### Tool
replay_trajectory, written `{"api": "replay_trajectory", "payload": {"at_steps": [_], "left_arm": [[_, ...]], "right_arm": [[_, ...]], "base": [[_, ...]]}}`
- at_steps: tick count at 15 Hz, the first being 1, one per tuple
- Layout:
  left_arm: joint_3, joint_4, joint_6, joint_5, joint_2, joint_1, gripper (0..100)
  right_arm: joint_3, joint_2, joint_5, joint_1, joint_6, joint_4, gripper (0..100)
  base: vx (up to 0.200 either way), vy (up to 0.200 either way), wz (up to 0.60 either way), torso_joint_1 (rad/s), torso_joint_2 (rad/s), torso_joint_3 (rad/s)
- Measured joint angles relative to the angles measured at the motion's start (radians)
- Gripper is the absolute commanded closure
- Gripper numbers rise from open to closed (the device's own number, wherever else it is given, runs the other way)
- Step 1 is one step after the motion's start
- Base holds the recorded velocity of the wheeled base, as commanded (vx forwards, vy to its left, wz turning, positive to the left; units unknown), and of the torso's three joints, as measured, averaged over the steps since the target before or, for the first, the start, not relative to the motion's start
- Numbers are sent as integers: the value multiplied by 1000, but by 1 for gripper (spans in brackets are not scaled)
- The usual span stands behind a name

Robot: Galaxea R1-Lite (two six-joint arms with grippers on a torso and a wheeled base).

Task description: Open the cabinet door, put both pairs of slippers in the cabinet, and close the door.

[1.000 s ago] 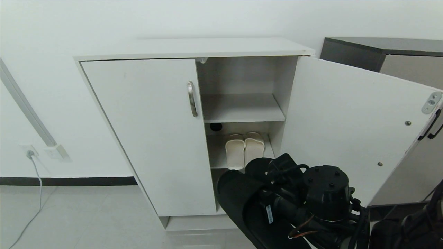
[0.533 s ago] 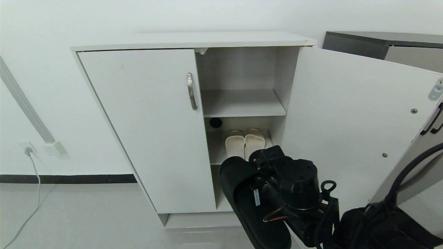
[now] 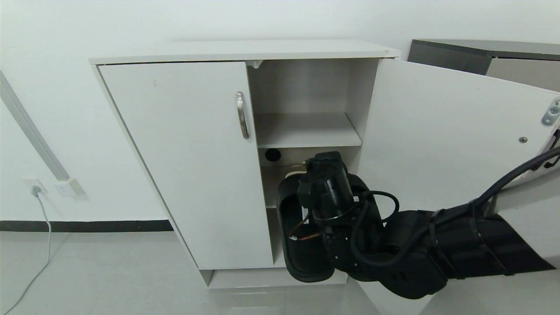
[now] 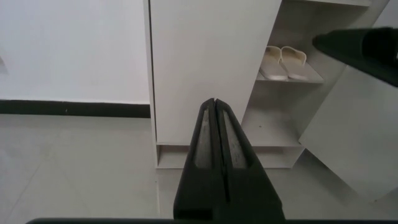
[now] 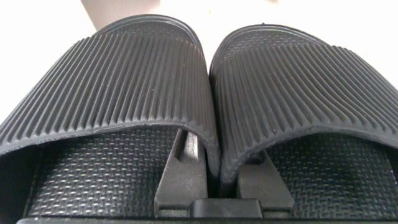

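The right gripper (image 5: 217,180) clamps the adjoining inner walls of the black ribbed rubber slippers (image 3: 302,256), so both carry as one unit. The pair hangs at the open bay of the white cabinet (image 3: 245,50) (left gripper (image 4: 214,124) closed, empty).

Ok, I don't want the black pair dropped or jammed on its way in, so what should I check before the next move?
1. Right door open wide enough: ok.
2. Right end effector shut on the black slippers, pinching their inner walls together: ok.
3. Bottom shelf free for the pair: ok, it looks bare.
4. White slippers on the middle shelf, out of the way: ok.
5. Gap between the black slippers and the middle shelf's front edge: cannot tell, it is hidden in the head view.
6. Left end effector shut, empty and back from the cabinet: ok.
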Motion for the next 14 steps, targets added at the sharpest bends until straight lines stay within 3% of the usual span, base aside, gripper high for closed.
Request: {"api": "replay_trajectory", "payload": {"at_steps": [5,14], "left_arm": [[0,0,0,1,0,0,100],[1,0,1,8,0,0,100]], "right_arm": [[-245,10,-57,-6,-15,177,100],[-311,36,-58,-23,-24,180,100]], "base": [[0,0,0,0,0,0],[0,0,0,0,0,0]]}}
